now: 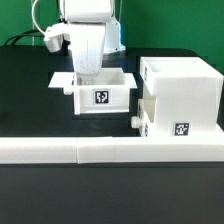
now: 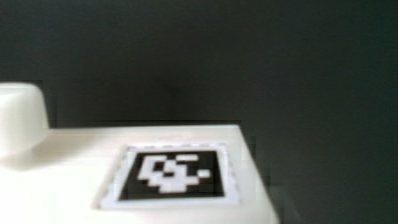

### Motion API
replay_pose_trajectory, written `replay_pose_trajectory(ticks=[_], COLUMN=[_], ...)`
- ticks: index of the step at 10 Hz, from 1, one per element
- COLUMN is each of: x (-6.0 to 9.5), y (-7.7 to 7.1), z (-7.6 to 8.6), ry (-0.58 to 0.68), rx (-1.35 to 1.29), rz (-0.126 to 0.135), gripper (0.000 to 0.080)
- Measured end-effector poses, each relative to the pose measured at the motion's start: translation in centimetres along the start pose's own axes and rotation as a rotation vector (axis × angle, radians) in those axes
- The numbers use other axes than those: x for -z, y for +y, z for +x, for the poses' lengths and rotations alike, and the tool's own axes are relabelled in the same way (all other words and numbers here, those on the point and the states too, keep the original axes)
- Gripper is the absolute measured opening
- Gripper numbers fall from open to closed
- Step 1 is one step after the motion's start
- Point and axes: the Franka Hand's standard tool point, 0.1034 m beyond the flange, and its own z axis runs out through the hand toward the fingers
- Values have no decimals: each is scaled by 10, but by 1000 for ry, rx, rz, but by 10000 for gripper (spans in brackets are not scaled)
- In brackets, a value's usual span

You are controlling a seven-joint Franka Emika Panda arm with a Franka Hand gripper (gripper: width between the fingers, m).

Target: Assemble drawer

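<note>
Rail [image 1: 110, 150] is sitting closest to the camera, a long low white piece running across the front, probably acting as a stop to push parts against. Just behind it on the exterior view's right, the housing [image 1: 180, 95] is standing with its tag facing front and a small knob [image 1: 136, 119] poking out at its lower corner, so I'm guessing one tray is already going in there. Farther back, the second tray [image 1: 98, 90] is held up in the gripper, open side up, tag facing the front. The gripper [image 1: 86, 70] is closed on one of its walls, but honestly I can't tell how wide the fingers are; the wrist view is mostly showing the tag [image 2: 173, 171].
</note>
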Motion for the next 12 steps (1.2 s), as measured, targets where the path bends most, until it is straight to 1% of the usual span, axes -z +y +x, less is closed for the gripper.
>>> replay_pose_trajectory(ticks=[1, 2, 5, 6, 7, 9, 10, 11, 12], x=[0, 2, 4, 4, 3, 3, 3, 4, 3], y=[1, 6, 25, 26, 22, 22, 22, 23, 21], z=[1, 3, 10, 11, 10, 10, 13, 14, 13], ry=[0, 0, 1, 1, 0, 0, 0, -1, -1], rx=[1, 3, 3, 5, 3, 3, 6, 8, 6], rz=[-2, -7, -29, -26, -4, -3, 3, 18, 20], gripper=[42, 42, 42, 42, 42, 42, 42, 42, 42])
